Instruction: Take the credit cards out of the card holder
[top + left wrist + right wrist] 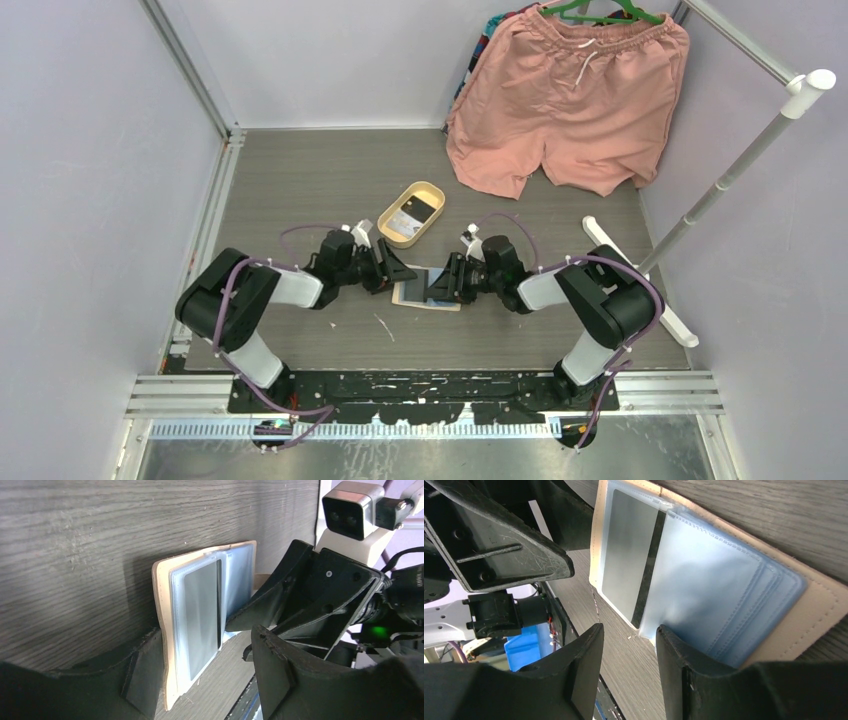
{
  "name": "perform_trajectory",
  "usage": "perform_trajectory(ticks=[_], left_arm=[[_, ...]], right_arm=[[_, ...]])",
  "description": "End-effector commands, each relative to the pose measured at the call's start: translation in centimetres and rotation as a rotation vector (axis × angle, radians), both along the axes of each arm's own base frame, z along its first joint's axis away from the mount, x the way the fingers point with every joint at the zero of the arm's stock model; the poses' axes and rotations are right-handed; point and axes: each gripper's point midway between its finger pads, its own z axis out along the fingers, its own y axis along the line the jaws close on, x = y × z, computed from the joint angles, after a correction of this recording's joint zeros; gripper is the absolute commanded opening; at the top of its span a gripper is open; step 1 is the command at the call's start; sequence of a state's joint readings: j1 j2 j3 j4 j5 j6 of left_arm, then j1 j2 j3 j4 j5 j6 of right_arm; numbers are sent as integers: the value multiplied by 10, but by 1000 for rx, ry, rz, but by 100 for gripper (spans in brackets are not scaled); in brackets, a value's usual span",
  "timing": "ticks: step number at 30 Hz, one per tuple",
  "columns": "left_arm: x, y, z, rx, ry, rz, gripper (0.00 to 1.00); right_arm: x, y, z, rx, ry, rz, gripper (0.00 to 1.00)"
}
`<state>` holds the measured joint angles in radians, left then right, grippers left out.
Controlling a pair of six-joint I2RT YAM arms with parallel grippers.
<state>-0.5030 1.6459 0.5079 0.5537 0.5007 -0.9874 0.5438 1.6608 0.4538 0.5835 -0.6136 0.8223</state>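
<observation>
The beige card holder (410, 293) lies open on the table between the two grippers, its pale blue-grey pockets (724, 600) facing up. One grey credit card with a dark stripe (200, 610) (626, 555) sits in a clear pocket on the holder's left half. My left gripper (207, 680) (392, 272) is open, with the holder's beige edge (161, 605) lying just inside one finger. My right gripper (629, 672) (447, 283) is open at the holder's edge, one finger (684, 675) resting at the edge of the blue pockets. A dark card with a white part (414, 211) lies in the cream tray.
The oval cream-yellow tray (432, 193) stands just behind the holder. Pink shorts (570, 100) hang on a green hanger at the back right. A white pole on a flat base (700, 200) leans along the right side.
</observation>
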Motion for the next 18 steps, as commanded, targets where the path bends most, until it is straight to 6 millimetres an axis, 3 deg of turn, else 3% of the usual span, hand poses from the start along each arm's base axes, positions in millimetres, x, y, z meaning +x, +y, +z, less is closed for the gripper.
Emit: perform_trajectory(ticks=[1,6,11,15,18], left_arm=[[-10,3,-9,-11,38,31,63],[-17,10,-2,-23,35,68,56],[-20,17,-9,-15,45,105,40],[-16,13,-8,-70,40,123,21],[-15,13,-9,-88,34,136,15]], right_arm=[[-30,-38,-64,-237,148,-55,50],[-31,-39,-65,-239,151,-55,50],[-30,-37,-66,-233,155,-52,50],[-31,-37,-66,-232,156,-51,50],[-31,-37,-66,-233,157,-49,50]])
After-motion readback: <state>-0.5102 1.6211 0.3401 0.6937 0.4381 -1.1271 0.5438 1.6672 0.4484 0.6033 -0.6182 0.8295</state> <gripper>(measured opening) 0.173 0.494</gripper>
